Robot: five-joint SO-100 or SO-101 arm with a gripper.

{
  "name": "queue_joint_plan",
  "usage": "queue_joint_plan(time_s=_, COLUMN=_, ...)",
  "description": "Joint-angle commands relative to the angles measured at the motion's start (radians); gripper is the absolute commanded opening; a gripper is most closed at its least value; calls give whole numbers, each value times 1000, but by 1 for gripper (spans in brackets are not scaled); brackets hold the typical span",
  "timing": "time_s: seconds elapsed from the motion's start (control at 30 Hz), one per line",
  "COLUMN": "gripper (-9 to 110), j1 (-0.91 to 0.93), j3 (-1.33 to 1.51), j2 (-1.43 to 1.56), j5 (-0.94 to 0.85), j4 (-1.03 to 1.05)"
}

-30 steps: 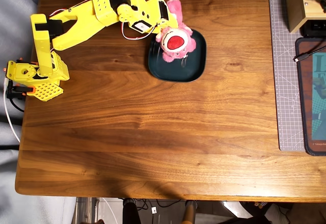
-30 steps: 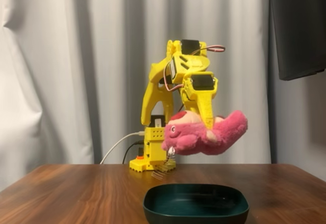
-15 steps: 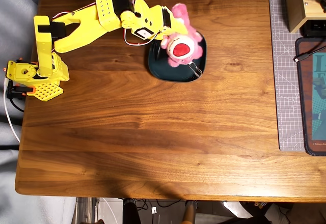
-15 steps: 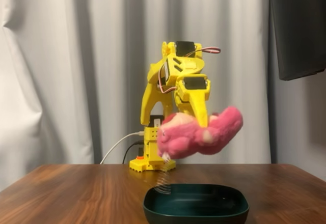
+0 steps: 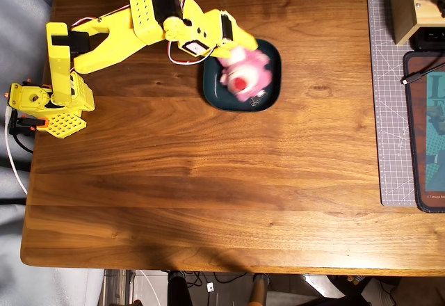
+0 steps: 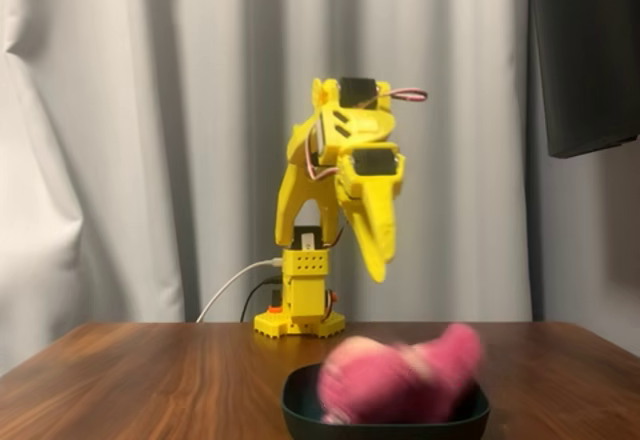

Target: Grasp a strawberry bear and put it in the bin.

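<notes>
The soft, fuzzy pink plush bear [image 5: 247, 73] lies in the smooth, shiny dark teal dish [image 5: 272, 55]. The brown wooden table [image 5: 208, 181] looks polished. The yellow robot arm [image 6: 330, 190] looks like hard matt plastic.

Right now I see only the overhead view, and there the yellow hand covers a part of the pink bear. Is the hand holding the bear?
Observer: No. In the fixed view the hand hangs high above the bear, with open air between them.
Operator: Then is the bear inside the dark dish, or did it land on the table beside it?
Observer: It is inside the dish. From the front the bear lies between the walls of the dish and rises above the rim. It looks blurred.
</notes>
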Motion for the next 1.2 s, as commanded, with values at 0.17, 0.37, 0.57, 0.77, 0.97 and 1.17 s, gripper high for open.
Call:
queue_joint_plan(time_s=0.17, gripper=0, j1=-135, j3=86, j2=345, j5=-5, j4=170)
queue_joint_plan(time_s=0.37, gripper=6, j1=-133, j3=913, j2=1147, j5=-35, j4=-69)
queue_joint_plan(time_s=0.57, gripper=2, j1=-140, j3=1394, j2=1641, j5=-41, j4=-89)
queue_joint_plan(time_s=0.77, gripper=2, j1=-192, j3=1701, j2=1766, j5=-41, j4=-124)
queue_joint_plan(time_s=0.97, gripper=2, j1=-187, j3=1873, j2=1985, j5=-80, j4=-123)
queue_joint_plan(time_s=1.17, gripper=3, j1=-183, j3=2112, j2=2172, j5=-109, j4=-118)
